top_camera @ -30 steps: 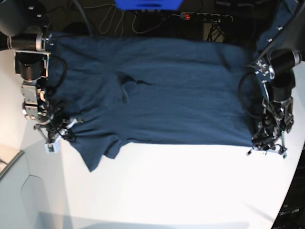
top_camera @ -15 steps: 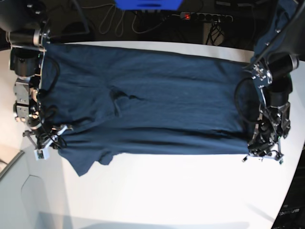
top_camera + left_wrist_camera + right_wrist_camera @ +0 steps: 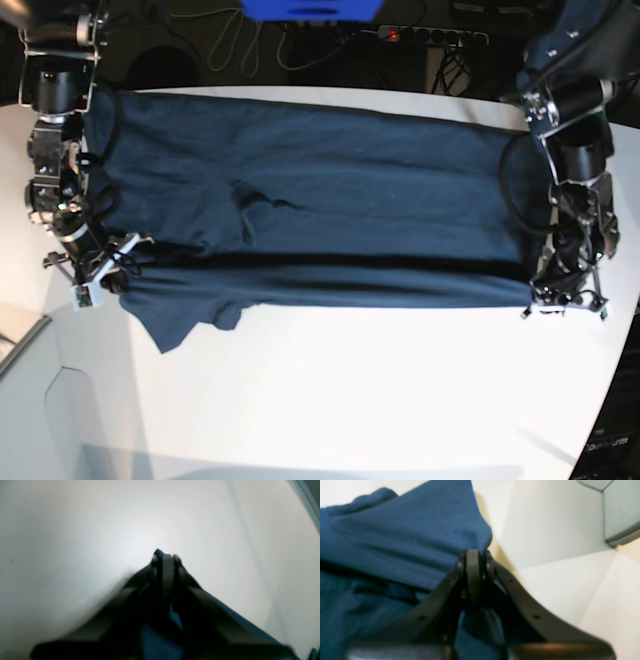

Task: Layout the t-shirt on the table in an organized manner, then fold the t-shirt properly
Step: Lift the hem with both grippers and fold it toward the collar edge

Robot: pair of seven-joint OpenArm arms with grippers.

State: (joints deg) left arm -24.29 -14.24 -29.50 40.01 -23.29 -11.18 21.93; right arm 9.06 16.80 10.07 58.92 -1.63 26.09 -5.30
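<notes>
The dark navy t-shirt (image 3: 320, 190) lies spread wide across the far half of the white table (image 3: 350, 400), with a small pucker near its middle and one sleeve (image 3: 175, 325) drooping at the front left. My right gripper (image 3: 95, 285) is shut on the shirt's front left edge. In the right wrist view the gripper (image 3: 473, 553) pinches the blue cloth (image 3: 395, 542). My left gripper (image 3: 562, 300) is shut on the front right corner. The left wrist view shows a bit of blue fabric (image 3: 158, 552) poking out at the tips of the gripper (image 3: 166, 558). The front edge is stretched taut between them.
A power strip (image 3: 430, 35) and cables lie in the dark behind the table's far edge, beside a blue object (image 3: 310, 8). A grey panel (image 3: 20, 345) borders the table at the left. The table's curved edge (image 3: 610, 410) runs down the right.
Both arms have moved up and slightly apart, each still holding its end. The shirt's front edge rose with them, and is now straighter and tauter.
</notes>
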